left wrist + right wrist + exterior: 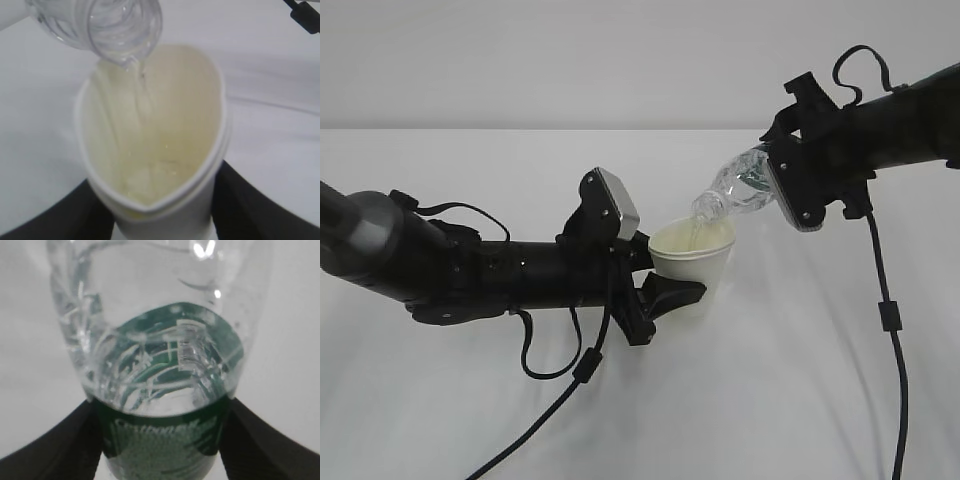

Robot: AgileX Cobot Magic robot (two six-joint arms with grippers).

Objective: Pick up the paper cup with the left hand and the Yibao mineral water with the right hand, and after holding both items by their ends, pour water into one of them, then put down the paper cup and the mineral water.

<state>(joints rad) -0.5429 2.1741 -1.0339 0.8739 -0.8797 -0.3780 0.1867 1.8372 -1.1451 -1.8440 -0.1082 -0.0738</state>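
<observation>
I'm mid-pour: my right hand [782,198] grips the Yibao mineral water [738,188] tilted mouth-down over the paper cup [694,262], which my left hand [665,296] clamps at centre. Next I'd judge: level the bottle, then set both down.

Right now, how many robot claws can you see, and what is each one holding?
2. The left claw squeezes the paper cup near the middle of the table. The right claw, higher on the right, holds the tipped water bottle over it. None seem hidden.

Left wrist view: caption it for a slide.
Water streams from the tilted Yibao mineral water into the squeezed paper cup.
</observation>
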